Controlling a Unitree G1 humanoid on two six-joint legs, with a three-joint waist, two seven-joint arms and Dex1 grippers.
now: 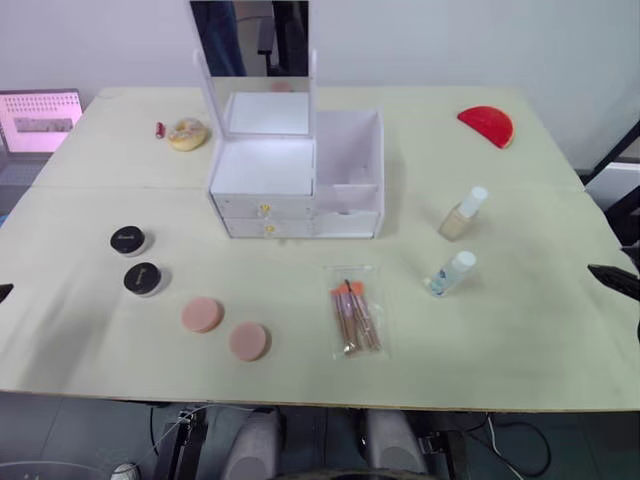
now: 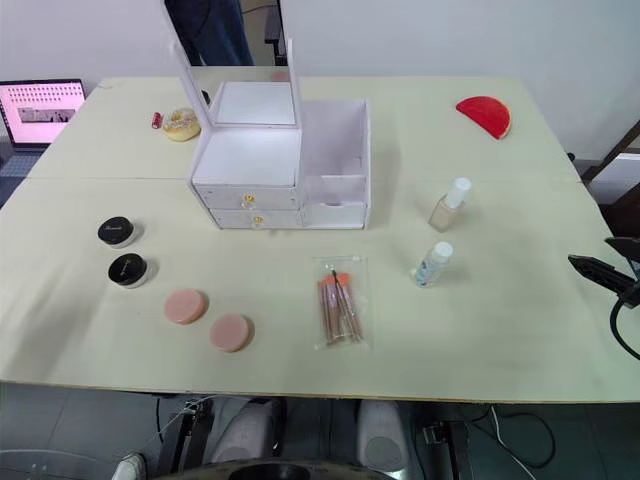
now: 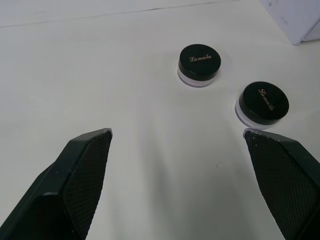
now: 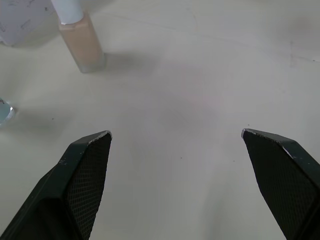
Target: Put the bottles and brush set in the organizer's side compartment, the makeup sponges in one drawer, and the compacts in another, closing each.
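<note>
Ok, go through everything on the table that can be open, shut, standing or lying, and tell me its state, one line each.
Organizer: both drawers shut, side compartment empty, mirror up.
Beige bottle: standing, capped.
Clear bottle: standing, capped.
Brush set: lying flat in its clear pouch.
Two compacts: lids on.
Two makeup sponges: lying flat.
Left claw: open, holding nothing.
Right claw: open, holding nothing.

We see bare table [image 1: 520, 330] around the scattered items; the organizer's [image 1: 300, 185] raised mirror lid [image 1: 255, 65] stands clear of its side compartment [image 1: 348, 150], which is open on top.
</note>
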